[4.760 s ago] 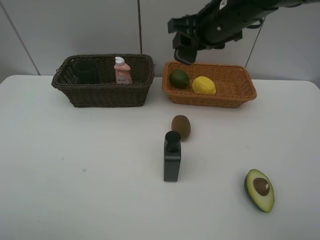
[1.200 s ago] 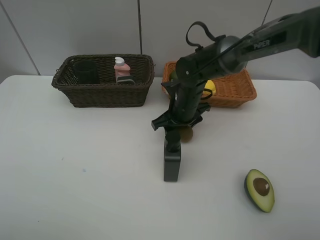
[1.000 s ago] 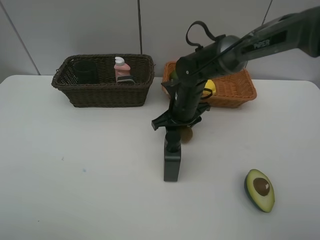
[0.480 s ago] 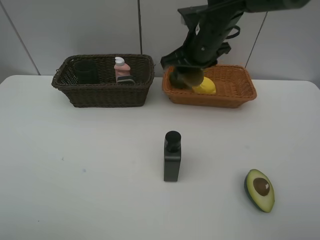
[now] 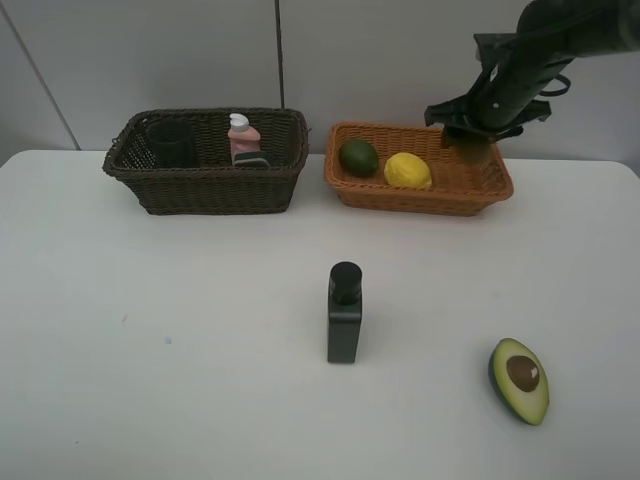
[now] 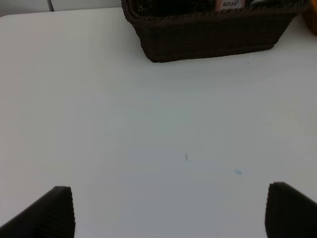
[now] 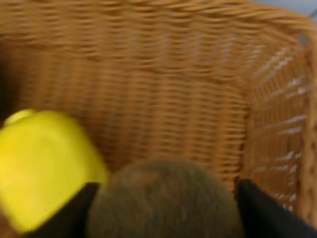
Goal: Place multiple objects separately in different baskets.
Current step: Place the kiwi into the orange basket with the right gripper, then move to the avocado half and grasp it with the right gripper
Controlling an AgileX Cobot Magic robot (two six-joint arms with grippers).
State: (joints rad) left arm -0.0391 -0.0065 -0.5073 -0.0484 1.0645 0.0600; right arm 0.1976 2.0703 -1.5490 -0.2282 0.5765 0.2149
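Gripping the brown kiwi point(image 7: 163, 201), my right jaws are closed on it, with a dark finger point(image 7: 72, 215) pressed against each side of the fruit. They hang over the right-hand end of the light orange-tan basket point(image 5: 420, 203), with the kiwi above the weave inside the rim; whether it touches the floor of the basket I cannot tell. The yellow lemon point(image 5: 408, 171) lies in the same basket just beside the kiwi, and the dark green lime point(image 5: 359, 157) sits next to the lemon at the basket's other end.

My left jaws are spread wide with nothing between them, the two fingertips point(image 6: 59, 210) apart over bare desk point(image 6: 148, 124), well short of the dark brown basket point(image 5: 210, 190). That basket holds the small pink bottle point(image 5: 243, 140) and the grey cup point(image 5: 172, 143), both upright.

On the open desk the black square bottle point(image 5: 344, 315) stands upright near the middle, and the halved avocado point(image 5: 520, 380) lies pit-up well off to its right, apart from everything else
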